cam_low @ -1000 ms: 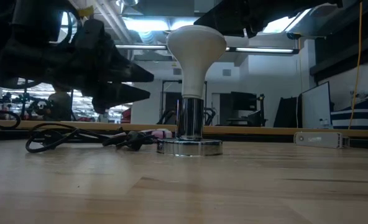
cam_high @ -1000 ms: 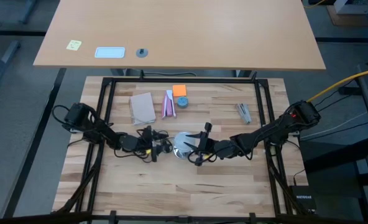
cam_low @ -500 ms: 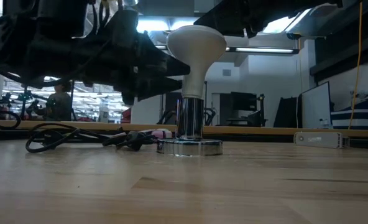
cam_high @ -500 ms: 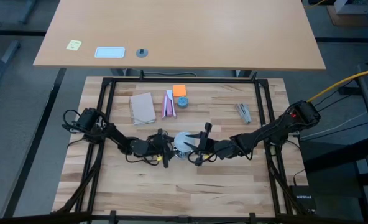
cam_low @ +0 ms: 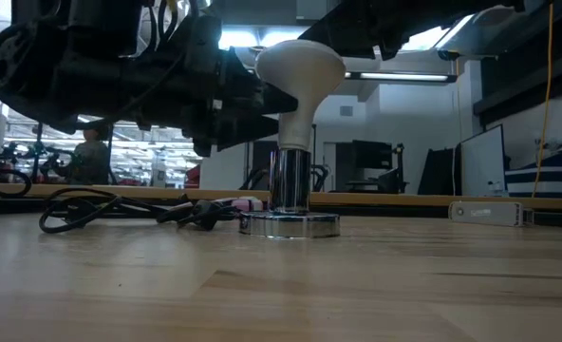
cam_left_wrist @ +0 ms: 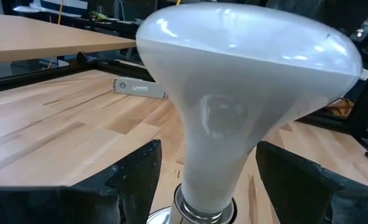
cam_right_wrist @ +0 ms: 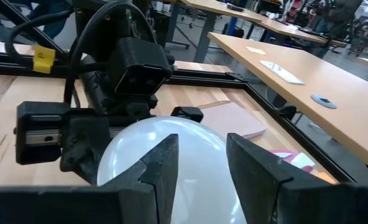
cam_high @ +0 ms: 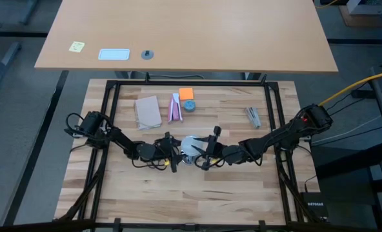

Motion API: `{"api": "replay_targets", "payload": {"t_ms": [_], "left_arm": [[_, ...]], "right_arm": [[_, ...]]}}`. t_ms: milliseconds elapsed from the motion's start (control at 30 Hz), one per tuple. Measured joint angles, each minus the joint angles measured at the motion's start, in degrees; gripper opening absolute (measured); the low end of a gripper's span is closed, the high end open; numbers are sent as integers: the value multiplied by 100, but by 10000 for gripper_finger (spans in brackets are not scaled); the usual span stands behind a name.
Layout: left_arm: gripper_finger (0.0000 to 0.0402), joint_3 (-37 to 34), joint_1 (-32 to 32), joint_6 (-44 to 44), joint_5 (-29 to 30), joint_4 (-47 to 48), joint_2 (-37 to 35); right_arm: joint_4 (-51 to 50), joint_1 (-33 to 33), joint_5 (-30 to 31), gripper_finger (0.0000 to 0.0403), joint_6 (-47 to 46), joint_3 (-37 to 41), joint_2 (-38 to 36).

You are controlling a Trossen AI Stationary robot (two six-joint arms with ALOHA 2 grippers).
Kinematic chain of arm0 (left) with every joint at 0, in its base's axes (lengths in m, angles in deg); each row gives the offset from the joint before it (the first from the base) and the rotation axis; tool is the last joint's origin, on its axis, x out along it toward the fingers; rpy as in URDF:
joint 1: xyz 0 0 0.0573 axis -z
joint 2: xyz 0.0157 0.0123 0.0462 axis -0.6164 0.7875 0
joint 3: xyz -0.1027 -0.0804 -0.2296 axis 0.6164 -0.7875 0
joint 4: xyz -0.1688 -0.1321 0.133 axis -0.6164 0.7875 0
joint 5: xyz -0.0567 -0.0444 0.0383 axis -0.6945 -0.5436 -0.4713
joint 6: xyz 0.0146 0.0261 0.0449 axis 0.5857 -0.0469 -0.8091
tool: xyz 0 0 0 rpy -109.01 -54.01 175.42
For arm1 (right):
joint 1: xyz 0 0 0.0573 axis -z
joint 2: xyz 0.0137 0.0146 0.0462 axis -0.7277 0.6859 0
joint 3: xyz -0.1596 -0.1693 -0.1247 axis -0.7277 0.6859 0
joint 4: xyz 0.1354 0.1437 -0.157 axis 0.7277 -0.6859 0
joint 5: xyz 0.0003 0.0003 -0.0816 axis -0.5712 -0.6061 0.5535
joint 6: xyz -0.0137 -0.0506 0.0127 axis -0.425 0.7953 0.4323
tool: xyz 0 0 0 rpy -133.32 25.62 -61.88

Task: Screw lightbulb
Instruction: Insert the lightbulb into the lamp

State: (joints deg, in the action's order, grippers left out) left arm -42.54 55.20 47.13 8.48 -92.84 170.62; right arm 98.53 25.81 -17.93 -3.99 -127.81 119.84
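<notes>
Two grippers flank the lightbulb (cam_low: 298,81), which stands upright in its silvery socket (cam_low: 290,220) at mid-table. Left gripper (cam_left_wrist: 202,180) is spread wide around the neck, gripping nothing; right gripper (cam_right_wrist: 202,168) is parted above the globe. Next, probably, close and twist.

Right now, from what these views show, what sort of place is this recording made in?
Probably a robotics lab or workshop. A pale wooden workbench in a black metal frame carries two arms, long tan desks stand behind it, and the low view shows a large hall with strip ceiling lights.
</notes>
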Motion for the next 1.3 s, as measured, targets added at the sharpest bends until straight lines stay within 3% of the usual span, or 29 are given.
{"api": "replay_targets", "payload": {"t_ms": [267, 800, 1300], "left_arm": [[253, 66, 0, -138, -123, 32, 0], [253, 87, -130, -80, -158, 346, 0], [253, 87, -111, 1142, -159, 359, 0]], "right_arm": [[521, 44, -44, 143, -123, -34, 295], [561, 39, -53, 143, -117, -81, 382], [590, 42, -78, 143, -100, -79, 385]]}}
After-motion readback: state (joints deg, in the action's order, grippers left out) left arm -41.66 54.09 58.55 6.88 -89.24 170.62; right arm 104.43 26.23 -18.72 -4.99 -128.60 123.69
